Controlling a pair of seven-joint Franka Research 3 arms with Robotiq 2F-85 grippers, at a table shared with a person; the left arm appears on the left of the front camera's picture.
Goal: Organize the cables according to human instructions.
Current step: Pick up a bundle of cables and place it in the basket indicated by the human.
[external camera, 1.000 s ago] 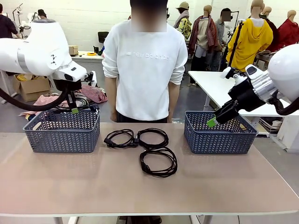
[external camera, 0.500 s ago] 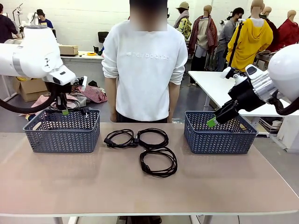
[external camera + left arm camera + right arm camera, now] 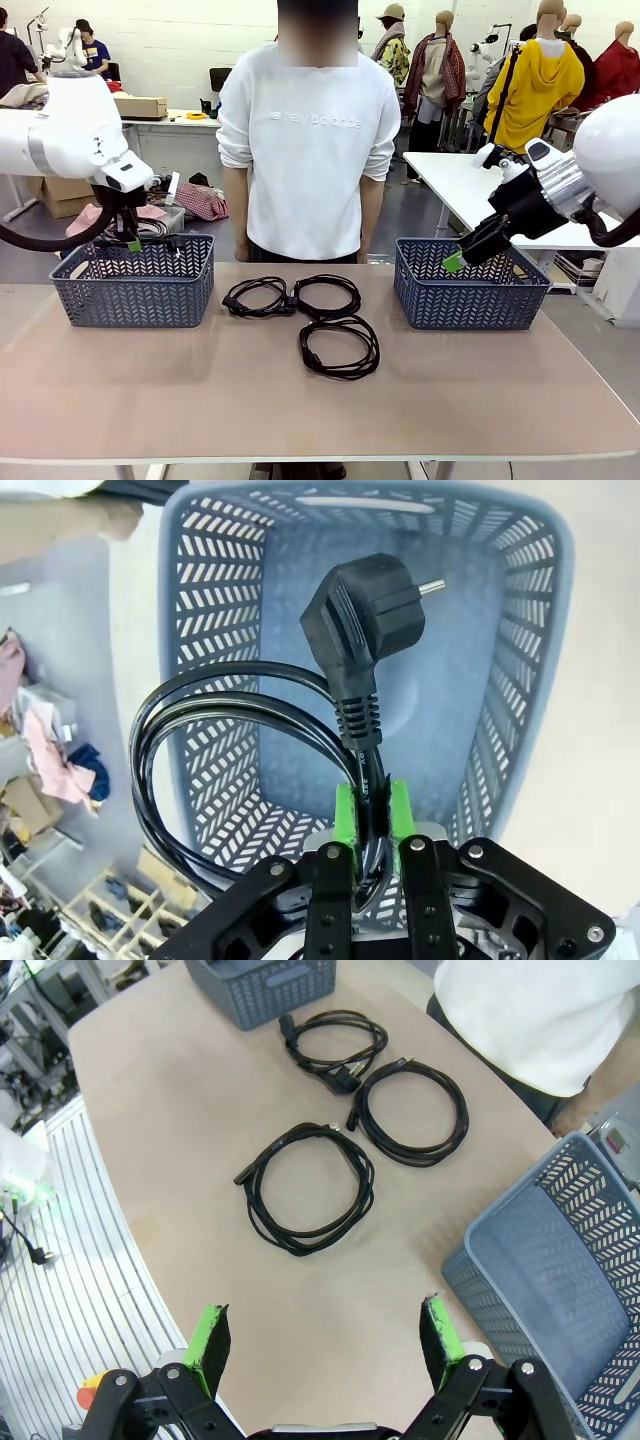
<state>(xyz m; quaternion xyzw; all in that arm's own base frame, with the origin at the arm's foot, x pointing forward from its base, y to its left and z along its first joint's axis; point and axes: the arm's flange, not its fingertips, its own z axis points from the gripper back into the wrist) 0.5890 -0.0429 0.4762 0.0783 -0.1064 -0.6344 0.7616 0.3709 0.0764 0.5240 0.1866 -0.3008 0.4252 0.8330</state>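
Your left gripper [image 3: 370, 805] pinches the thin black coiled power cord [image 3: 365, 630] just below its angled plug, and the loop hangs over the mouth of the blue-grey slatted plastic basket [image 3: 215, 650], so the drop lies straight down; your right gripper [image 3: 325, 1335] stands spread, well apart.
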